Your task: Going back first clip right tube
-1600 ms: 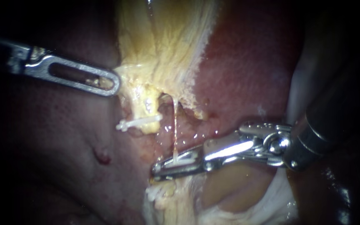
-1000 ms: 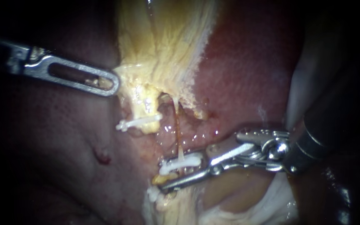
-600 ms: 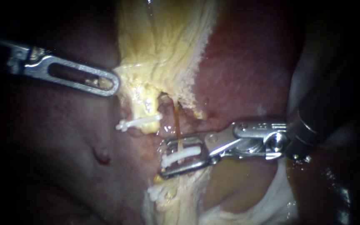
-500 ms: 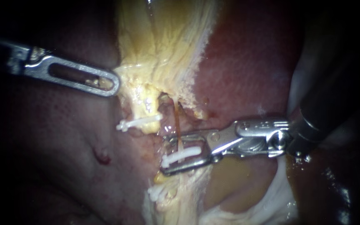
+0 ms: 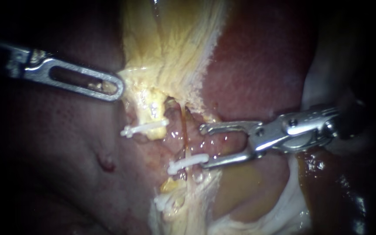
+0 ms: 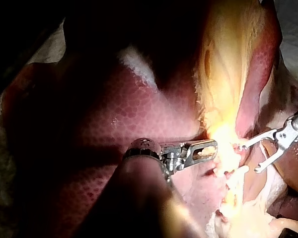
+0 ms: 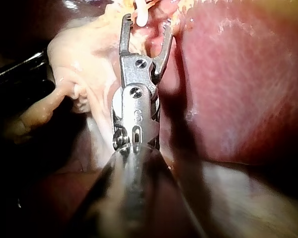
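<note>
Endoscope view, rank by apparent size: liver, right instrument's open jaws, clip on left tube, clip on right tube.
1. liver
2. right instrument, jaws open
3. clip on left tube and clip on right tube: they look alike, so unranked

My left instrument [image 6: 212, 148], a dark shaft ending in slotted silver metal jaws, reaches ahead over the dark red, finely mottled liver [image 6: 109, 124]. Its jaws lie together, clamped on the edge of the pale yellow fibrous tissue [image 6: 223, 64], and a scrap of it shows through the slot. Past that brightly lit yellow strip, my right instrument [image 6: 249, 158] comes in from the far side. Its thin silver jaws are spread with a clear gap between them, tips close to the tissue.
</note>
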Motion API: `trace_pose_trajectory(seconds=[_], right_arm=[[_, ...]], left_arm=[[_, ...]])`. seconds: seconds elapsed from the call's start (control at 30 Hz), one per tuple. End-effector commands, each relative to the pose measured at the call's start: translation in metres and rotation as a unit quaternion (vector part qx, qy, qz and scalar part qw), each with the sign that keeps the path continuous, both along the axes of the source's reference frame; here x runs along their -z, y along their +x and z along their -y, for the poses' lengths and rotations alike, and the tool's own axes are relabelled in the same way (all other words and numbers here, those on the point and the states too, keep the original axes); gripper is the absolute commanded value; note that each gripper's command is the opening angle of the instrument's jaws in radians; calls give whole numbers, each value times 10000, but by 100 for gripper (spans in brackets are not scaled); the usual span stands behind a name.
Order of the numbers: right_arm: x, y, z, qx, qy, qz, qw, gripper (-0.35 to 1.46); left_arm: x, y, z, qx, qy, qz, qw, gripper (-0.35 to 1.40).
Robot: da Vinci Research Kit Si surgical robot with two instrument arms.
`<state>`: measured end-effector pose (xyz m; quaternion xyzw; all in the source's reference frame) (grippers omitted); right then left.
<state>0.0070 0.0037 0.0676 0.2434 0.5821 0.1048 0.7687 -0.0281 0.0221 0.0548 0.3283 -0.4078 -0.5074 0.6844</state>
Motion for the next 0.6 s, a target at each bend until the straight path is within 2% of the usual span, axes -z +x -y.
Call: trace_pose_trajectory(seconds=[0.03,0.2,0.37,0.6], right_arm=[[4,-7,-2,17,-31,-18,10000,50],[15,-24,-11,25,-69,-35,10000,50],[22,-30,-13,16,-79,-34,10000,50],[29,-33,-13,28,-92,-47,9999,50]], left_arm=[[0,0,0,-4,-1,4,10000,-35],[-1,0,0,-4,0,5,10000,-35],[-5,-2,2,3,-14,-3,10000,-35],[-28,-17,9,10,-63,-23,10000,-35]])
